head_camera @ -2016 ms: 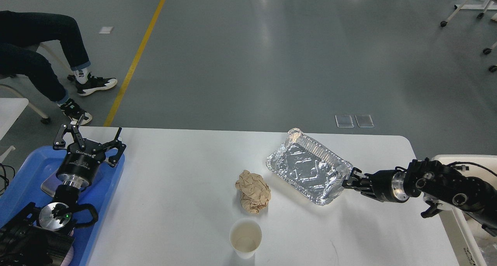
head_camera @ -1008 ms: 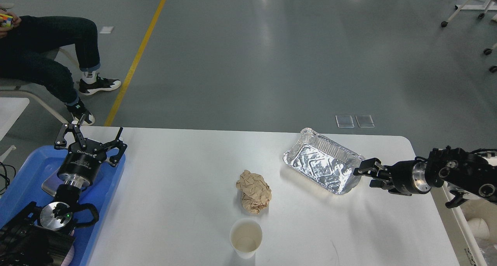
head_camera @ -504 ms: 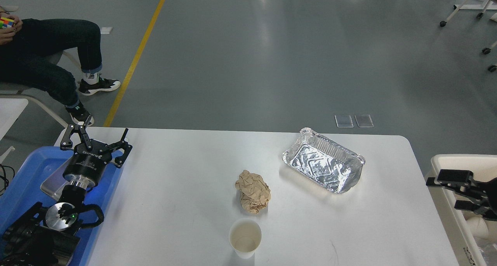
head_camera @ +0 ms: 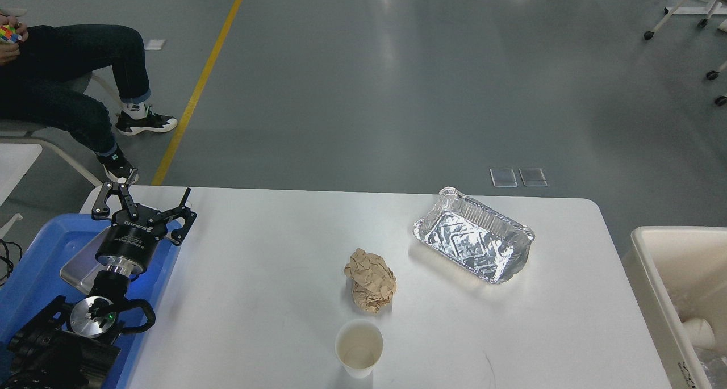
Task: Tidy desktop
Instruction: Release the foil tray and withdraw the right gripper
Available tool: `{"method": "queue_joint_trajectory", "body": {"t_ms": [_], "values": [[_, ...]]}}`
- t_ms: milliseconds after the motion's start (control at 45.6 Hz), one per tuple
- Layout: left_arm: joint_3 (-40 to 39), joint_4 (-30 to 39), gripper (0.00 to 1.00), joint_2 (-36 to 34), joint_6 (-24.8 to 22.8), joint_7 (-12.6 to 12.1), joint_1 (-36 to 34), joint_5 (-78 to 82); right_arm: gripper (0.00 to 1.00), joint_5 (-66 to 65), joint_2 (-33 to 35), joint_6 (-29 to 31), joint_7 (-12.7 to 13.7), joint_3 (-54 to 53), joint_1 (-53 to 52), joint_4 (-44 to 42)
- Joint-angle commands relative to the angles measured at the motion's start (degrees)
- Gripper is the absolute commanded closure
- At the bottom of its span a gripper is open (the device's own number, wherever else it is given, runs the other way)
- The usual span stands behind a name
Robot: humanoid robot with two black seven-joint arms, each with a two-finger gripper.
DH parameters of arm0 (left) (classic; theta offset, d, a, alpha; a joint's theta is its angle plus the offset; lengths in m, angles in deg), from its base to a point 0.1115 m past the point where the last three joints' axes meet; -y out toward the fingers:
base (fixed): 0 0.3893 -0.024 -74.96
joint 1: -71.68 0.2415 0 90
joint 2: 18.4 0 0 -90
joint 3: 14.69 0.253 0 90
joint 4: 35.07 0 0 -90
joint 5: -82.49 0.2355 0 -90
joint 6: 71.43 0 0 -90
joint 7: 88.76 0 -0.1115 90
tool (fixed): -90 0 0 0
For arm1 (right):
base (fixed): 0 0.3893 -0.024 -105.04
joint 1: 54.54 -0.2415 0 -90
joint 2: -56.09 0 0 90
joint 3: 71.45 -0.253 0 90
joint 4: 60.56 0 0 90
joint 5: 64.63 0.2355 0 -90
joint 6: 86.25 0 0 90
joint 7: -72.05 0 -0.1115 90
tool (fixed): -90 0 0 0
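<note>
The white desktop (head_camera: 272, 252) fills the lower part of the head view. On it lie a crumpled brown paper ball (head_camera: 370, 287) near the middle, a white paper cup (head_camera: 359, 348) upright at the front edge, and an empty foil tray (head_camera: 474, 242) at the right rear. My left gripper (head_camera: 146, 197) is open and empty, its fingers spread above the far end of the blue tray at the desktop's left edge. My right gripper is out of view.
A blue plastic tray (head_camera: 40, 252) with a flat silver lid (head_camera: 79, 270) sits at the left. A cream bin (head_camera: 679, 287) with a white cup inside stands at the right. A seated person (head_camera: 68, 93) is at the far left.
My right gripper let go of the foil tray, which now rests flat on the desktop, and the arm drew back right out of view. My left gripper shifted slightly right.
</note>
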Motion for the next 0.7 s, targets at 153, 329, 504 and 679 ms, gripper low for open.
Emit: {"method": "queue_joint_trajectory", "body": {"t_ms": [153, 329, 504, 679], "values": [[-0.09, 0.00, 0.02, -1.09, -0.26, 0.00, 0.00, 0.00, 0.00, -0.09, -8.12, -1.14, 0.51, -0.97, -0.77, -0.70], [-0.18, 0.00, 0.02, -1.27, -0.26, 0.00, 0.18, 0.00, 0.00, -0.09, -20.16, -3.86, 0.51, -1.59, -1.38, -4.65], [-0.18, 0.00, 0.02, -1.44, -0.26, 0.09, 0.18, -0.09, 0.00, -0.09, -33.52, -4.48, 0.51, -1.50, -1.47, -11.94], [-0.18, 0.00, 0.02, -1.44, -0.26, 0.18, 0.00, -0.09, 0.00, -0.09, -45.65, -4.39, 0.51, -1.41, -1.21, -24.33]]}}
